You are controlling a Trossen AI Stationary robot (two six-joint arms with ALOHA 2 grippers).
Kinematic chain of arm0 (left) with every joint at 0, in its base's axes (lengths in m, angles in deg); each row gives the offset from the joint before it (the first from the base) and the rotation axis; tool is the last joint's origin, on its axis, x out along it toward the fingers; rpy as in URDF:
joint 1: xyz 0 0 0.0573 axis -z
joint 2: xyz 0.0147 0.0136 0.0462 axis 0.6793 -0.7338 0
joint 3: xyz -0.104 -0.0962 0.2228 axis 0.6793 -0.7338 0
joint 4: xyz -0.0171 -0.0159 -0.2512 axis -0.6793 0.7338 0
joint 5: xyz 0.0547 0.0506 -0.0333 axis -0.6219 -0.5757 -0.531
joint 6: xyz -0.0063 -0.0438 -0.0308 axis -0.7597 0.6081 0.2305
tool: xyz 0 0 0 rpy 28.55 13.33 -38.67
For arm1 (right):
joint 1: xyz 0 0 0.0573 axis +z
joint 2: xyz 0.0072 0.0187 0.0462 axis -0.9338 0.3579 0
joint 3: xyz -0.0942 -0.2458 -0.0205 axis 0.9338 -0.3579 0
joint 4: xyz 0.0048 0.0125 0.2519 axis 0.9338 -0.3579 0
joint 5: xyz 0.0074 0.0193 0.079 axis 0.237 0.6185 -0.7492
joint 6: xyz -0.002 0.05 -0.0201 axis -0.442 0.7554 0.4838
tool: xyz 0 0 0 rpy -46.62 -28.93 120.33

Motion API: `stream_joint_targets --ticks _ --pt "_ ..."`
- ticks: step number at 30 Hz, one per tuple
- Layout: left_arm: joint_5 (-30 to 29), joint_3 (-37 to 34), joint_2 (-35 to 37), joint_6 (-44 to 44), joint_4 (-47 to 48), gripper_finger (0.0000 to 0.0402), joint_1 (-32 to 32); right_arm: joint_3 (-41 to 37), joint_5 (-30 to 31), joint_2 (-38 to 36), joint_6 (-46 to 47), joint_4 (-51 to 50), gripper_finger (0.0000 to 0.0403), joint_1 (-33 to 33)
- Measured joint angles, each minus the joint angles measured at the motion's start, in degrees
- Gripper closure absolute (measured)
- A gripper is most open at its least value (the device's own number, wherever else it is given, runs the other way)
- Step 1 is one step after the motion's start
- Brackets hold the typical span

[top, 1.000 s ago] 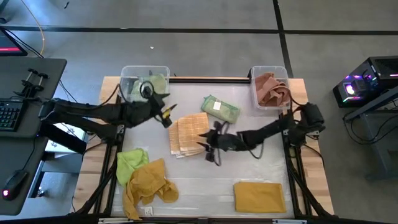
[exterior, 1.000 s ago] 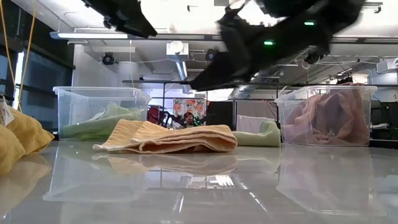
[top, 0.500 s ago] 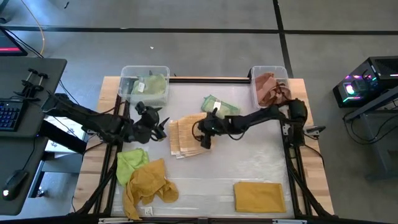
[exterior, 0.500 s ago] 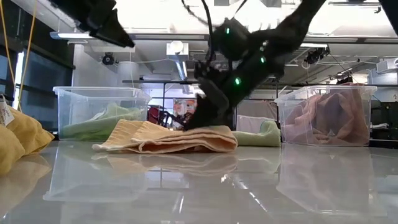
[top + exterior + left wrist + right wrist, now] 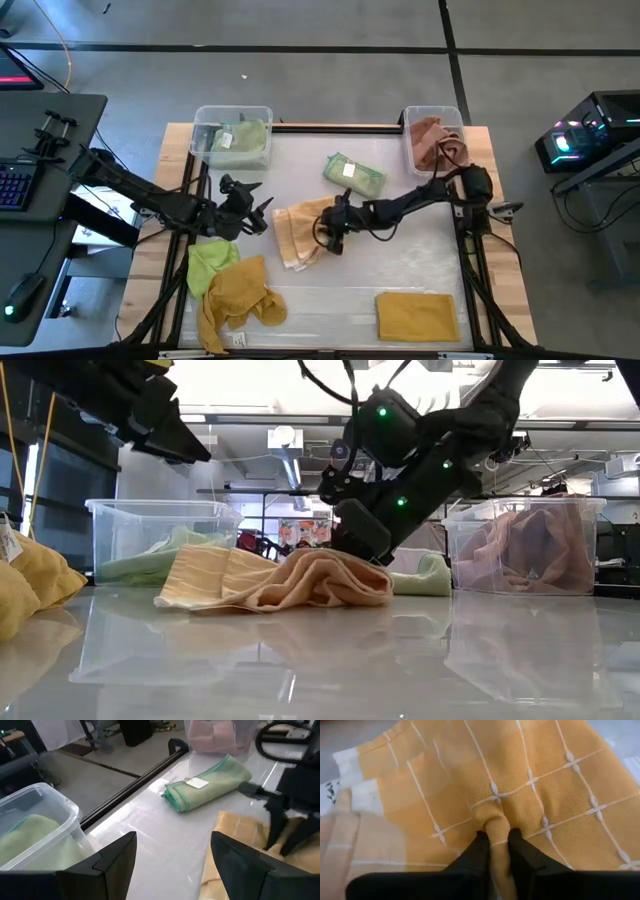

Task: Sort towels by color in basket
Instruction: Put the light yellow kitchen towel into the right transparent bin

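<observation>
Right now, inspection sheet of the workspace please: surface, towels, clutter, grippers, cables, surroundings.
Surface: glossy table, wood edges.
Job's things: tan checked towel bunched mid-table; folded pale green towel; lime towel against crumpled mustard towel; folded mustard towel; green towel in left bin; pink-brown towels in right bin.
Clutter: nothing seen.
Grippers: right gripper pinching a fold of the checked towel; left gripper open, empty, beside it.
Cables: along the right arm.
Surroundings: desk with keyboard, lit computer case.
</observation>
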Motion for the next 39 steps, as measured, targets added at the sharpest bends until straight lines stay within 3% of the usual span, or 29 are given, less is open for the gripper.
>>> stream_joint_targets --ticks 4,11,19,23,31,39 --pt "-0.12 -0.70 0.04 -0.84 -2.51 0.0161 0.00 -0.42 4.52 -3.60 0.99 -3.21 0.0364 2.34" --pt "-0.11 -0.74 -0.52 -0.92 -4.82 0.0161 0.03 -0.59 9.53 -16.33 2.29 -17.25 0.0361 6.68" --pt "-0.40 -0.69 -4.37 -6.00 -10.73 0.0161 0.37 -0.49 29.81 -36.97 10.36 -33.21 0.0363 15.33" --pt "-0.53 -0.74 -7.02 -10.64 -16.11 0.0161 0.16 1.39 42.96 -49.12 15.03 -42.79 0.0362 17.04" --pt "0.00 -0.69 -10.88 -21.85 -27.50 0.0161 -0.33 10.12 58.34 -65.65 18.27 -63.79 0.0363 9.62" --pt "0.78 -0.70 -13.22 -22.87 -29.11 0.0161 -0.35 16.71 57.47 -66.12 25.59 -83.09 0.0363 -8.46"
